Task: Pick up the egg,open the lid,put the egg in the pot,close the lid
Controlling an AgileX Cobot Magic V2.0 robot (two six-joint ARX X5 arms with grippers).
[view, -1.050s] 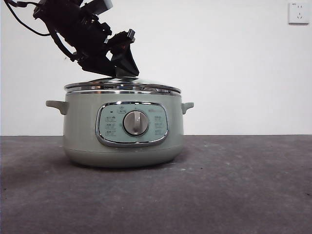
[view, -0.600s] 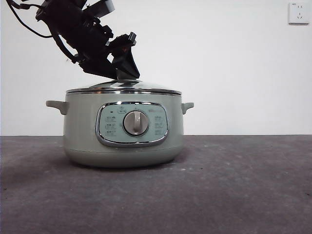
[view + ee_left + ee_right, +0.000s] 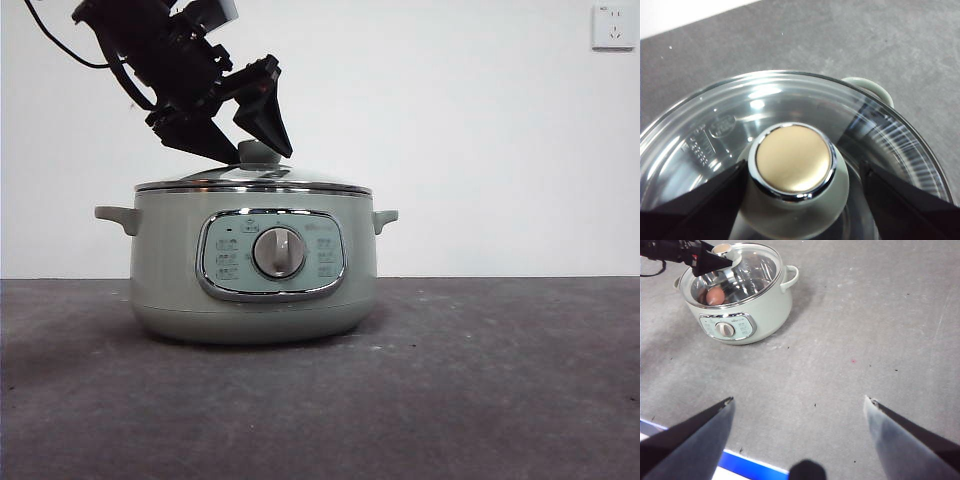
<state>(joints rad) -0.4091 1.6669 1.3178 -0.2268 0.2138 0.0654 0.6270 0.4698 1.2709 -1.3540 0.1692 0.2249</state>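
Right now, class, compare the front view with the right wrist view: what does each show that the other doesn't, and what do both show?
Only the front view shows the wall socket. Only the right wrist view shows the egg inside the pot, seen through the glass, plus the open right pincer up close. Both show the pot, its dial, the lid seated on it, and the left pincer open around the knob.

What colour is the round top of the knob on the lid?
Pale gold, ringed in shiny chrome, on the sage-green knob of the clear glass lid. The left wrist view shows it best.
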